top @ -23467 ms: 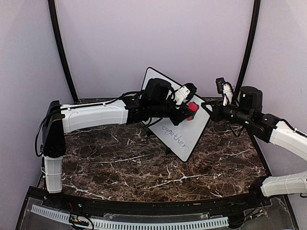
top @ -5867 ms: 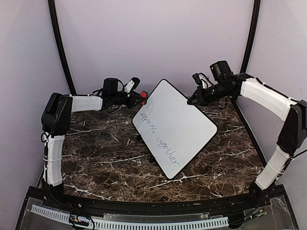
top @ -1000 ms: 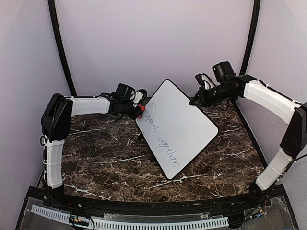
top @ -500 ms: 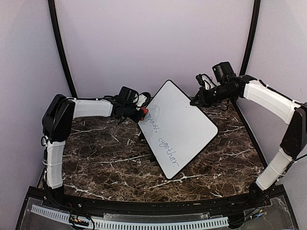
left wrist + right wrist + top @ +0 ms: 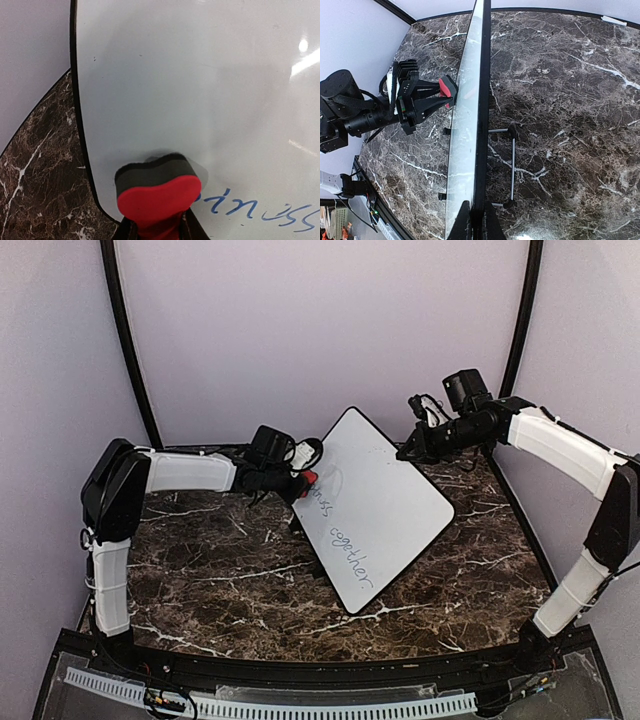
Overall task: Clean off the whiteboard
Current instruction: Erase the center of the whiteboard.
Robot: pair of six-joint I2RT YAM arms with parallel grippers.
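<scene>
The whiteboard (image 5: 385, 505) leans tilted on the marble table, with blue handwriting (image 5: 340, 530) running down its left side. My left gripper (image 5: 300, 478) is shut on a red eraser (image 5: 310, 478) with a dark felt face. In the left wrist view the eraser (image 5: 157, 192) presses on the whiteboard (image 5: 200, 85) near its left edge, just left of the blue letters (image 5: 260, 212). My right gripper (image 5: 408, 451) is shut on the board's upper right edge. The right wrist view looks along that black edge (image 5: 481, 115), pinched in my right gripper (image 5: 474, 222). The eraser (image 5: 448, 87) touches the glossy face.
A thin wire stand (image 5: 513, 167) props the board from behind on the dark marble table (image 5: 220, 580). Purple walls close the back and both sides, with black poles (image 5: 125, 340) in the corners. The table's near edge has a black rail (image 5: 300, 675).
My left gripper has slid right with the eraser, from the board's left edge onto its face. The first letters of the upper word are gone. The right arm has stayed still during this slide.
</scene>
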